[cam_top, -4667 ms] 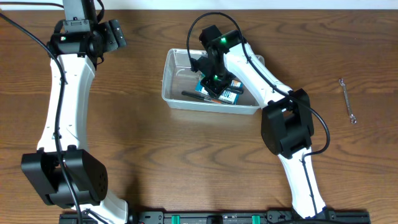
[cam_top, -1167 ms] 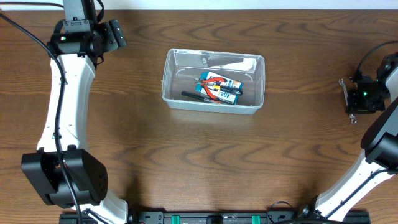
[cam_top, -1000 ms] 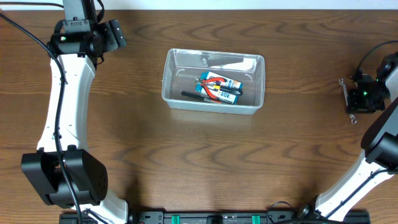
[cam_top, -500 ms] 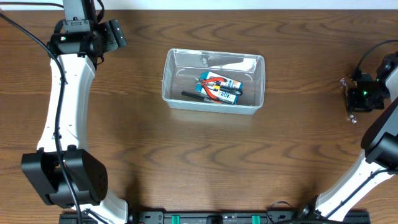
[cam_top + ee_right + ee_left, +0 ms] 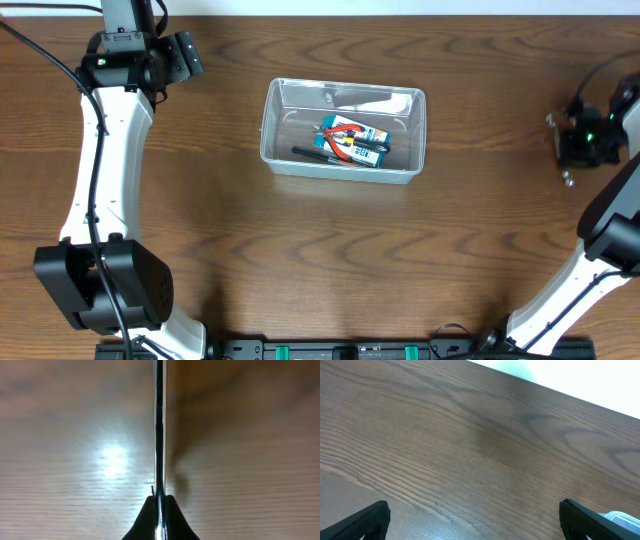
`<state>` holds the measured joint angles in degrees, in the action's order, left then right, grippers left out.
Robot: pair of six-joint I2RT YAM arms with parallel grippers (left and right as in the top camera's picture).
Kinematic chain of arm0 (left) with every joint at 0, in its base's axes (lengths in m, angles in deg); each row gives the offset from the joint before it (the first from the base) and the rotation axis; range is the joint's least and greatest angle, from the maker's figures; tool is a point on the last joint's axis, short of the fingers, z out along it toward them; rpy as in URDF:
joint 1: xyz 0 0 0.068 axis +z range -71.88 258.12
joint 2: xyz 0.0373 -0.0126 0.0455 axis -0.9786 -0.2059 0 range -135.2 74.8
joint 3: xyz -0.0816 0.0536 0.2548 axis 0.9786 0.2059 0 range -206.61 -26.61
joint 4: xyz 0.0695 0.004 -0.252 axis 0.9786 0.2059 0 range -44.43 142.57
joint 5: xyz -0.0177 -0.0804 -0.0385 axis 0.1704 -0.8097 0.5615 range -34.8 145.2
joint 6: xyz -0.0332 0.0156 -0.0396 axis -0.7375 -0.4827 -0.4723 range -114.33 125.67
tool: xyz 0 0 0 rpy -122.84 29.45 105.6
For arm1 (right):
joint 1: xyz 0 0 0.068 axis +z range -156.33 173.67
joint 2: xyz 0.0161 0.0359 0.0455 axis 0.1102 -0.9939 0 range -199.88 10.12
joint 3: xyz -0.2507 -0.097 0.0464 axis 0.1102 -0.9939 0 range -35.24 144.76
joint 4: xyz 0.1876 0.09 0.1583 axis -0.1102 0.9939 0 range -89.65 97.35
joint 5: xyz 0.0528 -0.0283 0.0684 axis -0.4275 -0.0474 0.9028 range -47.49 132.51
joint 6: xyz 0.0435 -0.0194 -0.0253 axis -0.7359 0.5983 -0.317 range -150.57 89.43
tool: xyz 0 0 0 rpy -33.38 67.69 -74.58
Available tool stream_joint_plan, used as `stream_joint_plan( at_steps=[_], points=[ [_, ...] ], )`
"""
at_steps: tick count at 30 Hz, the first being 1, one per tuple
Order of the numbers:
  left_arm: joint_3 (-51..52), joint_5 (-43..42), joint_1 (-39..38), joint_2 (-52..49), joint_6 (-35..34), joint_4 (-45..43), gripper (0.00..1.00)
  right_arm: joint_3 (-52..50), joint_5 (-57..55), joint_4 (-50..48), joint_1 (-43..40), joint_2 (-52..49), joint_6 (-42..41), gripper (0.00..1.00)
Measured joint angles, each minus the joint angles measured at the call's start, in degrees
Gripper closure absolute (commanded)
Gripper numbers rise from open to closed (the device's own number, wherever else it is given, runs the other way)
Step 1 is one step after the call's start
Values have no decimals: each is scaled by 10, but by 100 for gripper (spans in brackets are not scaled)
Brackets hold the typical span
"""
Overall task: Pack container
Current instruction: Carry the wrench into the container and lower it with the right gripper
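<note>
With right end effector (image 5: 159, 510) clamped on thin silver metal wrench (image 5: 159, 420) near right bench (image 5: 300, 240) edge, carry leftward to clear rectangular plastic container (image 5: 268, 140), well apart; left end effector (image 5: 476, 522) spread wide.

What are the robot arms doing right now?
They are packing small things into the clear container in the middle of the table. It already holds a blue-and-white box and a thin black tool. Over at the right edge, the right gripper is shut on a thin metal wrench, probably the next thing to go in. The left gripper is open over bare wood at the far left, holding nothing.
</note>
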<state>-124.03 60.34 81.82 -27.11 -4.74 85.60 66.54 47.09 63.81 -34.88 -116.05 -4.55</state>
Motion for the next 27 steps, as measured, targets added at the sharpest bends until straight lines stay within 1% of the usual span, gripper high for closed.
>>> stream_joint_plan(
  at_steps=[5, 9, 14, 18, 22, 27],
  points=[
    [0, 0, 0, 0, 0, 0, 2, 107, 4, 32, 30, 0, -1, 99],
    [0, 0, 0, 0, 0, 0, 2, 184, 13, 58, 70, 0, -1, 99],
    [0, 0, 0, 0, 0, 0, 2, 279, 27, 99, 139, 0, 1, 99],
    [0, 0, 0, 0, 0, 0, 2, 356, 33, 136, 212, 0, 2, 99],
    [0, 0, 0, 0, 0, 0, 2, 397, 37, 149, 290, 0, 9, 99],
    [0, 0, 0, 0, 0, 0, 2, 400, 40, 151, 390, 0, 22, 99]
  ],
)
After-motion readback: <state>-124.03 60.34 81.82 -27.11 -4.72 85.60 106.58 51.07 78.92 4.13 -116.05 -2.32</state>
